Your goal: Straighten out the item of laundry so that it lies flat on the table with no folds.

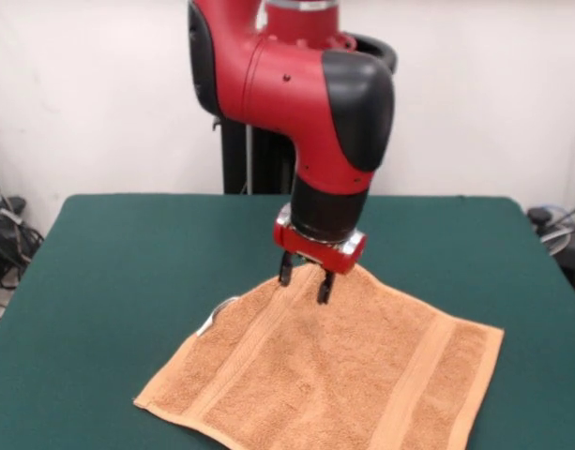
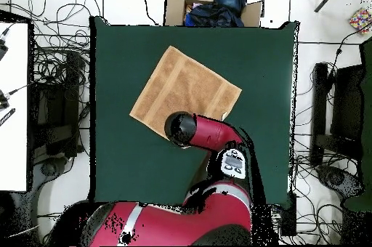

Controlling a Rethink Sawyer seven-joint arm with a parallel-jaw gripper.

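Note:
The orange-tan towel (image 1: 334, 375) lies spread on the dark green table (image 1: 128, 262), turned like a diamond, with band stripes near two edges and a small white tag (image 1: 212, 319) at its left edge. It looks mostly flat, with a raised ridge under my gripper. My gripper (image 1: 305, 281) points down over the towel's far corner, its two dark fingers apart and holding nothing, with the tips at or just above the cloth. In the overhead view the towel (image 2: 185, 88) lies on the table (image 2: 269, 77), and the arm's black wrist (image 2: 180, 128) hides one corner and the gripper.
An open cardboard box (image 2: 211, 1) with dark cloth inside stands just off the table's edge farthest from the robot. Cables lie on the floor to both sides. Bare green top surrounds the towel.

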